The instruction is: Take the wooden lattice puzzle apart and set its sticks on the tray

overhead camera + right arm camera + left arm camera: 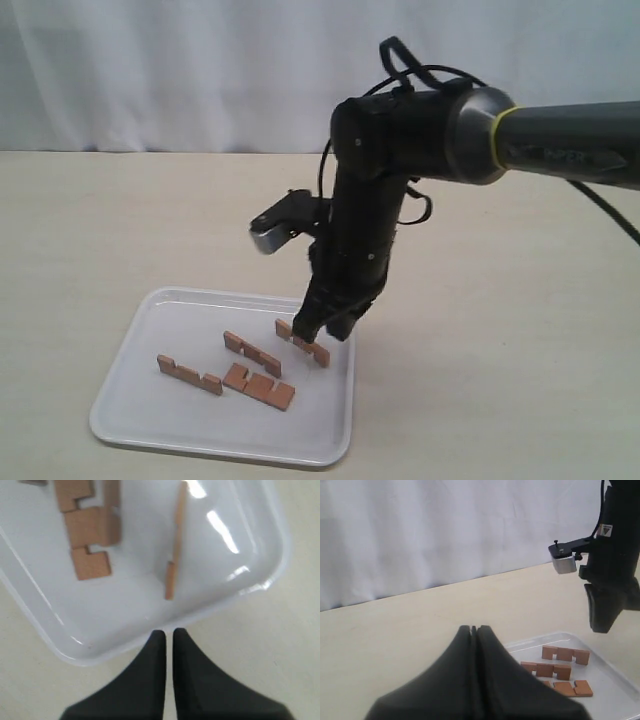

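Tabletop point(500, 350): one tray point(128, 412), apparently four sticks point(188, 374)

Four short reddish-brown wooden sticks point(252, 353) are seen separated, each cut with square notches along one edge. All are spread inside the tray point(135, 405), which is white, rectangular and round-cornered with a low raised rim. The sticks are slanted in roughly the same direction. The leftmost stick point(188, 375) is stood on its long edge with the notches upward. The middle stick point(262, 358) is set further back, also on edge. The flat stick point(260, 386) is laid on its broad face just in front of it. The rightmost stick point(320, 356) is stood on edge near the right rim, partly hidden.
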